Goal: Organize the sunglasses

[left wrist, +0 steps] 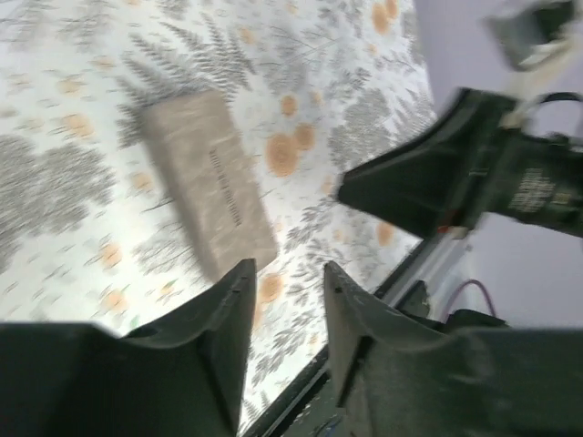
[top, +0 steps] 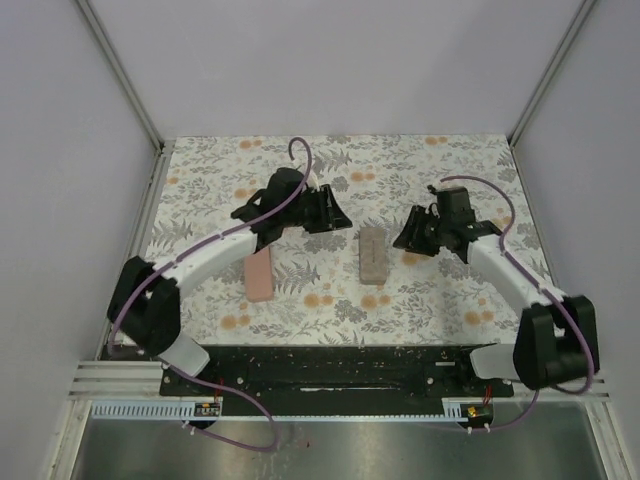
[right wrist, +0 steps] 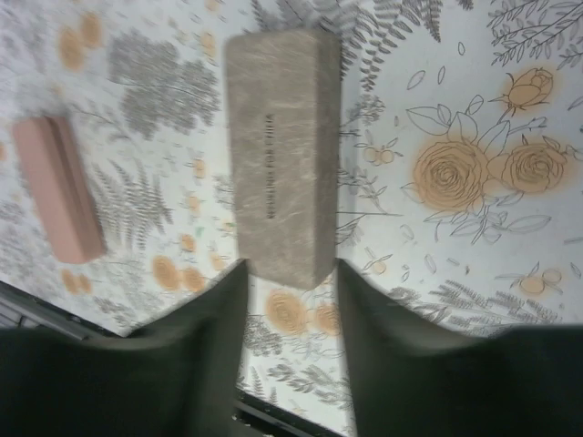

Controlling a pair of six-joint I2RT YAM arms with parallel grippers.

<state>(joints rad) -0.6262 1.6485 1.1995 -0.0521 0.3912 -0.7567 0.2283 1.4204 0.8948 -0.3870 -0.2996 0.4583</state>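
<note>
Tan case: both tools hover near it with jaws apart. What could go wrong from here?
1. The left tool and right tool sit on either side of the tan case. If both reach in together, they might collide.
2. No sunglasses show in any view. The tan case and pink case look closed, so their contents can't be confirmed.

A tan case and a pink case lie apart, apparently closed, on the floral tabletop.
</note>
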